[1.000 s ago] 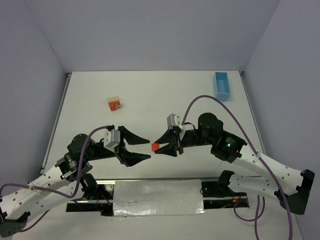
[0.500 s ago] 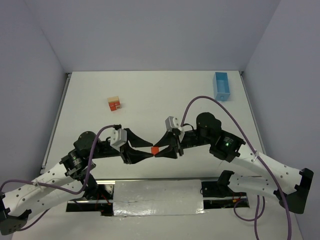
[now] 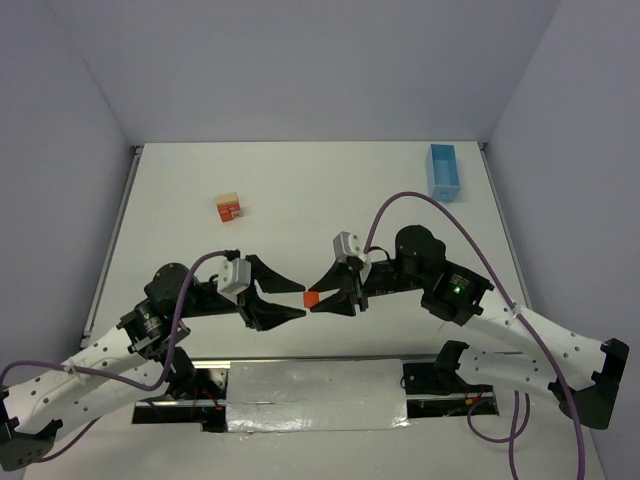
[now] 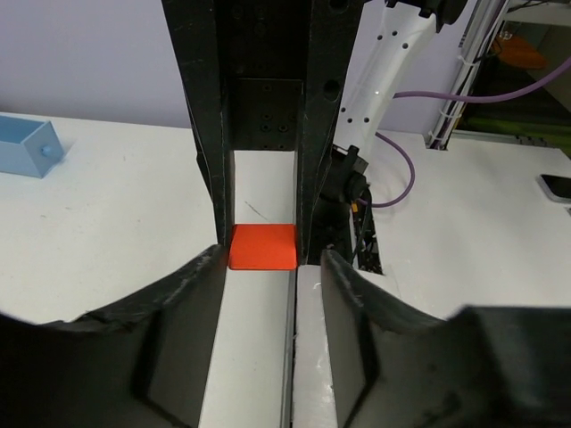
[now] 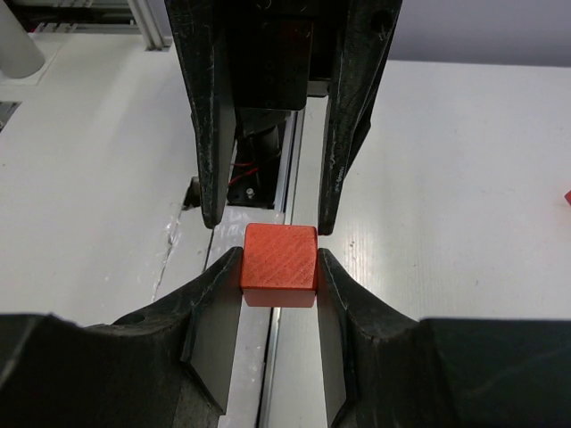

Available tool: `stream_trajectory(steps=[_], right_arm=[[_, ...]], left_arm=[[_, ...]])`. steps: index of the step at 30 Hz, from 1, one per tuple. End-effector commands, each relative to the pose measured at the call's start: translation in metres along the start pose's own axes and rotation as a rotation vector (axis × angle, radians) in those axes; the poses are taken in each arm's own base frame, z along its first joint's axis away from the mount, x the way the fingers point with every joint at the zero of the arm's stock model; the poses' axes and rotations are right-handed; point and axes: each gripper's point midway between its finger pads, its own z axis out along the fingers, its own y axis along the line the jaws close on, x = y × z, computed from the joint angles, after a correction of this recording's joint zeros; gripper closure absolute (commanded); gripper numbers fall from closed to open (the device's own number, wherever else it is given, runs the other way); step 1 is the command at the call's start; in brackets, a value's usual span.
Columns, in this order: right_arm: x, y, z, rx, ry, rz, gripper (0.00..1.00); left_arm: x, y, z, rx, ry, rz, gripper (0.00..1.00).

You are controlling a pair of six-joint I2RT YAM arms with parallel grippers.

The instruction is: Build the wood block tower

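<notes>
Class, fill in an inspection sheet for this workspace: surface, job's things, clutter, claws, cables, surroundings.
Surface: white table.
Job's things: red block held between the arms; small block stack far left.
Clutter: blue tray at the far right corner.
Claws: right claw shut on the red block; left claw open, tips either side of it.
Cables: a purple cable loops over each arm.
Surroundings: plain walls; a metal frame and orange and green things beyond the table.

Light-blue tray [image 3: 443, 172], seemingly open-topped, far right
</notes>
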Motion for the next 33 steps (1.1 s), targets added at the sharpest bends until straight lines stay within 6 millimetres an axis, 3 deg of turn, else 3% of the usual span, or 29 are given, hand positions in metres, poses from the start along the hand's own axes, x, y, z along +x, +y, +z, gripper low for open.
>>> stream_trajectory(steps=[1,10,15,16,20,25,33], right_arm=[[-0.0229,-0.001,-0.0048,0.011,-0.054,-0.052,1.0],[-0.023,0.0062,-0.0034,-0.033,-0.055,-0.054,1.0],[-0.0217,0.0016,-0.0032,-0.006,-0.051,-0.047,1.0],[-0.0223,0.0014,-0.0032,-0.007,-0.053,-0.046,1.0],[-0.0244,0.0015,-0.0038,-0.004,-0.061,-0.048,1.0],[-0.028,0.0013,-0.0055,0.006,-0.07,-0.055,1.0],[-0.0233,-0.0005,-0.0036,0.008,-0.057,-0.048,1.0]], left_arm=[[-0.0259,-0.0078,0.0022,0.039,-0.062,0.055,0.4],[-0.025,-0.0044,0.0026,0.021,-0.061,0.055,0.31],[-0.0248,-0.0084,0.0028,0.046,-0.057,0.057,0.51],[-0.0249,-0.0077,0.0031,0.043,-0.057,0.056,0.51],[-0.0221,-0.0069,0.0043,0.043,-0.05,0.049,0.38],[-0.0204,-0.007,0.005,0.047,-0.044,0.046,0.38],[-0.0221,-0.0085,0.0045,0.053,-0.044,0.05,0.67]])
